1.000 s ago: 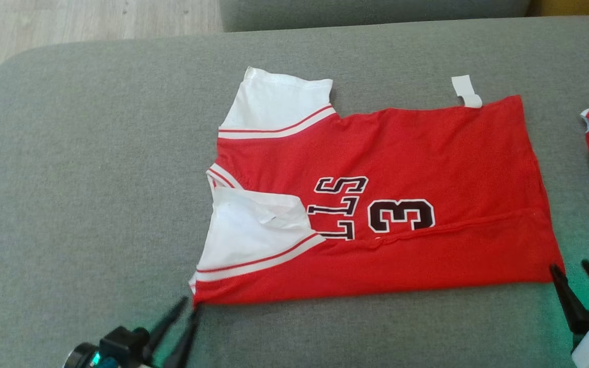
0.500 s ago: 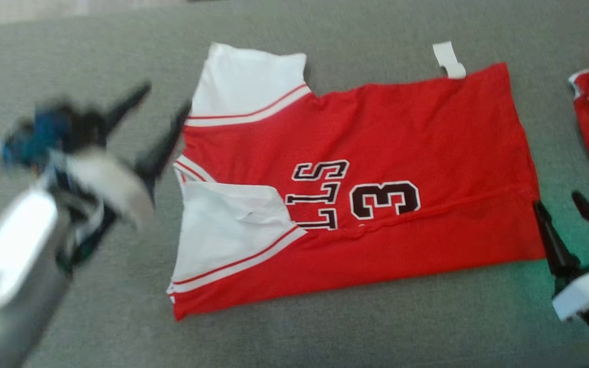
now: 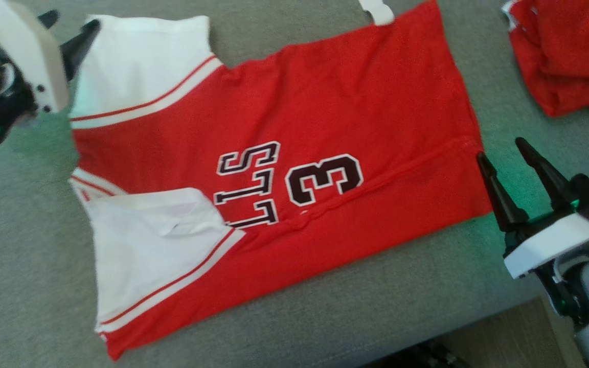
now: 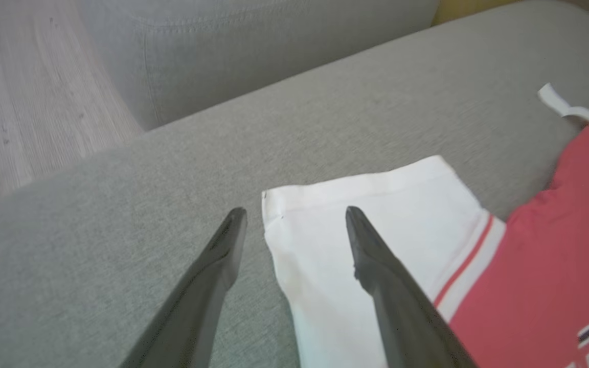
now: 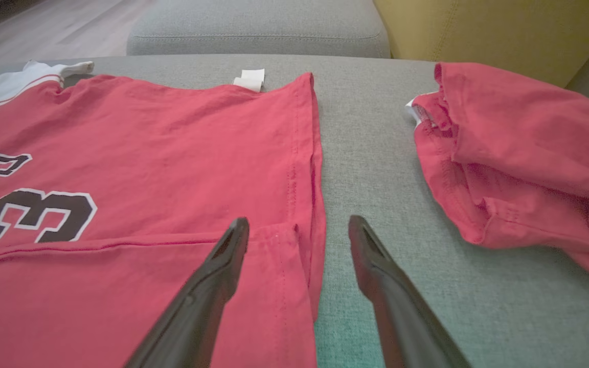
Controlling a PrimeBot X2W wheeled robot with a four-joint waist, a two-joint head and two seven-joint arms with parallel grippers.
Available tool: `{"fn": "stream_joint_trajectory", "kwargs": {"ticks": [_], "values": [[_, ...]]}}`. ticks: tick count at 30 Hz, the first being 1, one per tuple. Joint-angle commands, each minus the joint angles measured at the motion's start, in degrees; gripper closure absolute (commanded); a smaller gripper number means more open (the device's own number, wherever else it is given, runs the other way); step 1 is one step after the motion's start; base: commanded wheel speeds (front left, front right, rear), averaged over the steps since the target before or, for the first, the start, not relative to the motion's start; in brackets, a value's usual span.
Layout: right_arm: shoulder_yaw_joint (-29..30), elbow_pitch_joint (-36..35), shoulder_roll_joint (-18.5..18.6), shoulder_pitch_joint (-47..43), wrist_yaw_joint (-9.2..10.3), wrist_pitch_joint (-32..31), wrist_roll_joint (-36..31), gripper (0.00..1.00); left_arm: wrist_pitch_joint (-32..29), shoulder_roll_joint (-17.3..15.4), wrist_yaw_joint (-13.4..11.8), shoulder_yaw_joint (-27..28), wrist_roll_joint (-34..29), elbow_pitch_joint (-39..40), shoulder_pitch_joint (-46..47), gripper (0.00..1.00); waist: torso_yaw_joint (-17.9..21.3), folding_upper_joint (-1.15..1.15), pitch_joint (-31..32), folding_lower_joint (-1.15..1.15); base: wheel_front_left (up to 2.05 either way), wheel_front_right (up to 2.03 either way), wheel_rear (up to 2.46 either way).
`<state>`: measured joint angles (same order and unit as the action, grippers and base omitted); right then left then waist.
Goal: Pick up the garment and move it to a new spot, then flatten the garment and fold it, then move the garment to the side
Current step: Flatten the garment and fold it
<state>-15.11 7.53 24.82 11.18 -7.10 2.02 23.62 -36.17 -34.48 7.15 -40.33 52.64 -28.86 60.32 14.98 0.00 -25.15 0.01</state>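
Now, folding: left claw (image 4: 294, 210) and right claw (image 5: 298, 221) (both spread, empty) straddle the garment (image 3: 325, 102) at sleeve and hem; pinching seems next.

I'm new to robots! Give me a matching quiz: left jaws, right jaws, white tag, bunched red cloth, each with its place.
1 left jaws
2 right jaws
3 white tag
4 bunched red cloth

a lying apart from the jersey
b open astride the jersey's hem
c poking from the jersey's far edge
d open astride the white sleeve's corner

Pairs: 1-d, 2-b, 3-c, 4-a
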Motion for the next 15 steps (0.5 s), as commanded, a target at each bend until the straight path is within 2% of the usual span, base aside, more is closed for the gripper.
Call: {"fn": "stream_joint_trajectory", "kwargs": {"ticks": [1, 5, 15], "values": [[-1.16, -1.29, 0.77, 0.81, -0.39, 1.01, -0.32, 0.00, 0.82, -3.51, 0.33, 1.52, -0.37, -0.77, 3.19, 0.00, 3.17, 0.00, -2.46, -0.01, 0.00, 0.00, 0.00], [-2.30, -1.09, 0.27, 1.81, -0.39, 1.90, -0.05, 0.00, 3.35, -5.12, 0.33, 0.45, -1.38, -4.53, 4.58, 0.00, 4.67, 0.00, -3.64, -0.01, 0.00, 0.00, 0.00], [-4.08, -0.36, -0.34, 2.83, -0.39, 2.97, 0.18, 0.00, 5.14, -7.79, 0.34, -2.83, -2.50, -8.44, 6.44, 0.00, 7.26, 0.00, -5.44, -0.01, 0.00, 0.00, 0.00]]}}
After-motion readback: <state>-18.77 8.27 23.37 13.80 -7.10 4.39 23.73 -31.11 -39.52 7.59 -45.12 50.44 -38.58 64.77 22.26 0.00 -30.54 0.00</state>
